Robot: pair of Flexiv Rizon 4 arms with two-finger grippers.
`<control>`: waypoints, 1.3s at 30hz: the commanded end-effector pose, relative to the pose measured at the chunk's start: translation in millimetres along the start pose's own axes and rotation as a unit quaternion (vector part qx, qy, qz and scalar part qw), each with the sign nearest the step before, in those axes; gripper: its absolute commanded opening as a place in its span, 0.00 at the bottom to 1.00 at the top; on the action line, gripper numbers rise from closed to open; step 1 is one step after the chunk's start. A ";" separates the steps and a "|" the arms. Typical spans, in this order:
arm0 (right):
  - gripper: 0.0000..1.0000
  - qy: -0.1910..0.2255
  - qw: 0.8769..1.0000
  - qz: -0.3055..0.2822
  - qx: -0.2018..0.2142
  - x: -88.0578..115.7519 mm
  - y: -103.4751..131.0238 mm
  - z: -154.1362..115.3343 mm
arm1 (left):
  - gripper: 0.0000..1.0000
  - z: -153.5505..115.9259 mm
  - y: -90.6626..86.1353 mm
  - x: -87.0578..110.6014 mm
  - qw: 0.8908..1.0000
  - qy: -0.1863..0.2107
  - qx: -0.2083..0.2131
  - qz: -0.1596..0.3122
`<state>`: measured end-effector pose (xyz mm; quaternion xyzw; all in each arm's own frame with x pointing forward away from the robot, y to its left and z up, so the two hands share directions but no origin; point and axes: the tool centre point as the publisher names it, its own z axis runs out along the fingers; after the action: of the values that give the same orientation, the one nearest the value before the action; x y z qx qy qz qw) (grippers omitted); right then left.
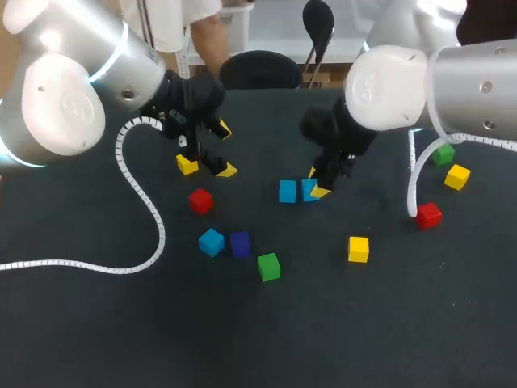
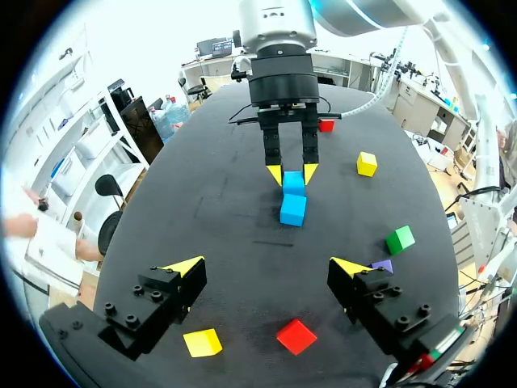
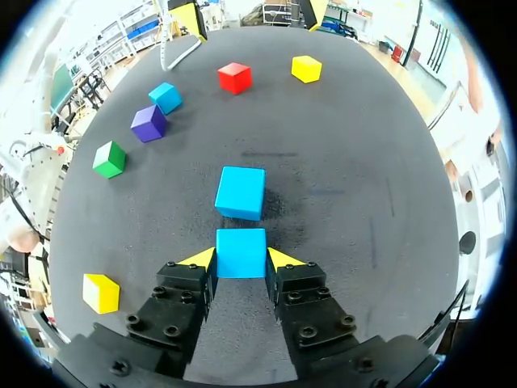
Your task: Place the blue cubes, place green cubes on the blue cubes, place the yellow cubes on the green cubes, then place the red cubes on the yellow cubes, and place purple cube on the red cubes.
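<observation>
My right gripper (image 3: 241, 259) is shut on a blue cube (image 3: 241, 250) low over the black table, near its middle. A second blue cube (image 3: 241, 192) lies just ahead of that one, and the two sit side by side in the head view, the held cube (image 1: 310, 190) right of the free one (image 1: 287, 191). My left gripper (image 2: 267, 267) hangs open and empty above a yellow cube (image 2: 202, 343) and a red cube (image 2: 296, 335). A third blue cube (image 1: 211, 242), the purple cube (image 1: 240, 243) and a green cube (image 1: 269, 267) lie toward the front.
A yellow cube (image 1: 358, 249) lies front right. A red cube (image 1: 428, 215), a yellow cube (image 1: 456, 176) and a green cube (image 1: 442, 153) sit at the far right under my right arm. A white cable (image 1: 145, 210) trails across the table's left side.
</observation>
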<state>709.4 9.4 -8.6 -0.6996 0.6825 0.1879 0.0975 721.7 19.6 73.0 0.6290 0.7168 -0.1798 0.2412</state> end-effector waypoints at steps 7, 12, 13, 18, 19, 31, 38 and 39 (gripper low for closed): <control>0.00 0.000 1.000 0.000 -0.003 0.9 0.0 1.5 | 1.00 -0.1 0.5 0.6 1.000 0.000 0.000 0.001; 0.00 -0.001 1.000 0.001 -0.004 1.6 2.2 1.3 | 1.00 -0.1 0.5 0.6 1.000 0.000 0.000 0.001; 0.02 -0.001 1.000 0.001 -0.004 1.6 2.3 1.3 | 1.00 -0.1 0.5 0.6 1.000 0.000 0.000 0.001; 0.26 0.000 1.000 0.001 -0.006 1.4 2.8 2.2 | 1.00 -0.1 0.5 0.6 1.000 0.000 0.000 0.001; 0.36 0.000 1.000 0.001 -0.006 1.3 2.7 2.6 | 1.00 -0.1 0.5 0.6 1.000 0.000 0.000 0.001; 1.00 -0.001 1.000 0.006 -0.009 2.0 1.5 3.3 | 1.00 -0.1 0.5 0.6 1.000 0.000 0.000 0.001; 1.00 -0.013 1.000 0.013 -0.002 6.0 1.7 -8.0 | 1.00 -0.1 0.5 0.6 1.000 0.000 0.000 0.001; 1.00 -0.021 1.000 0.014 -0.004 7.0 2.2 -9.9 | 1.00 -0.1 0.5 0.6 1.000 0.000 0.000 0.001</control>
<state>711.4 6.1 -6.0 -0.6880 0.6909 0.1984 0.0995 721.7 19.6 73.0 0.6290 0.7168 -0.1798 0.2412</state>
